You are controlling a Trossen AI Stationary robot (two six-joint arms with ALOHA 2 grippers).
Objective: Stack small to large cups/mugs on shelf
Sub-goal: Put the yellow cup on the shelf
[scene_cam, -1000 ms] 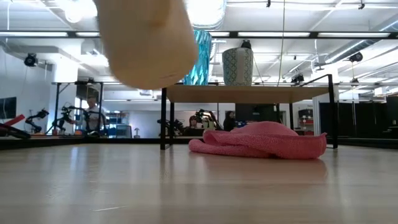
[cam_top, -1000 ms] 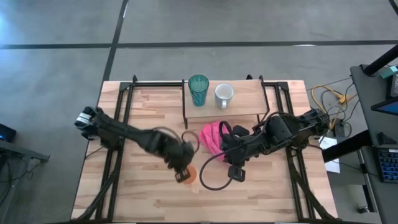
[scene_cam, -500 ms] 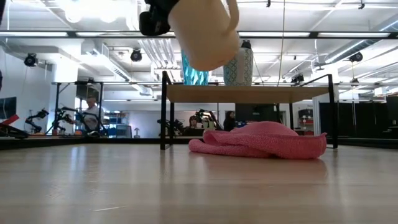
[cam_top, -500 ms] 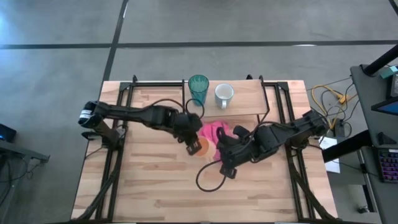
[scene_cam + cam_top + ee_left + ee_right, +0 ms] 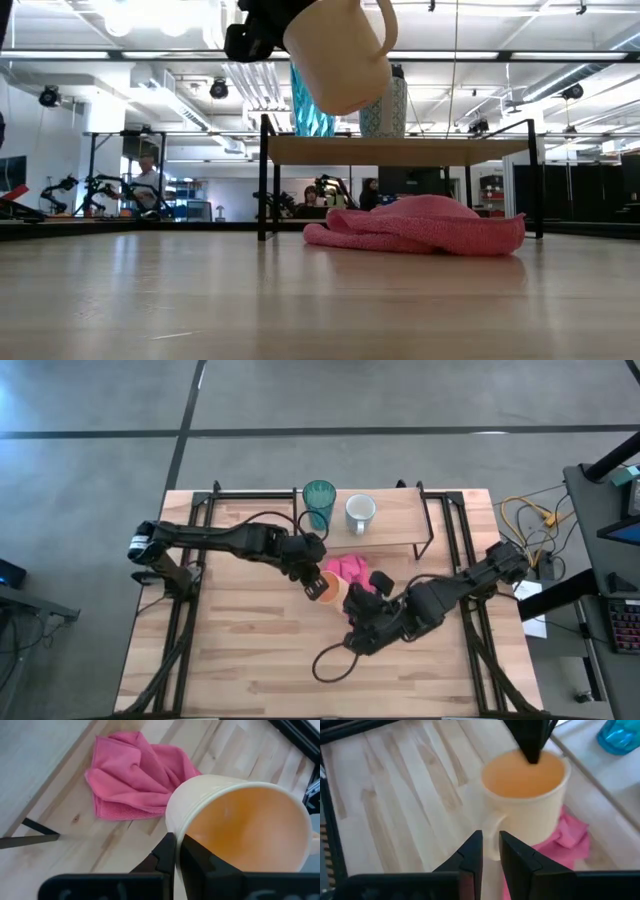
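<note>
High view shows the left gripper (image 5: 314, 582) clamped on the orange mug's (image 5: 329, 587) rim, shelf (image 5: 390, 528) toward the tabletop's far edge beyond it, while the right gripper (image 5: 362, 642), fingers nearly together, waits nearer the front.

looks like a robotics lab or workshop hall: bare grey concrete floor (image 5: 100, 480), exposed ceiling ducts (image 5: 240, 85) and strip lights, other robot rigs on stands (image 5: 110, 185), seated people (image 5: 310, 196) in the background, loose cables (image 5: 525, 520) beside the table.
</note>
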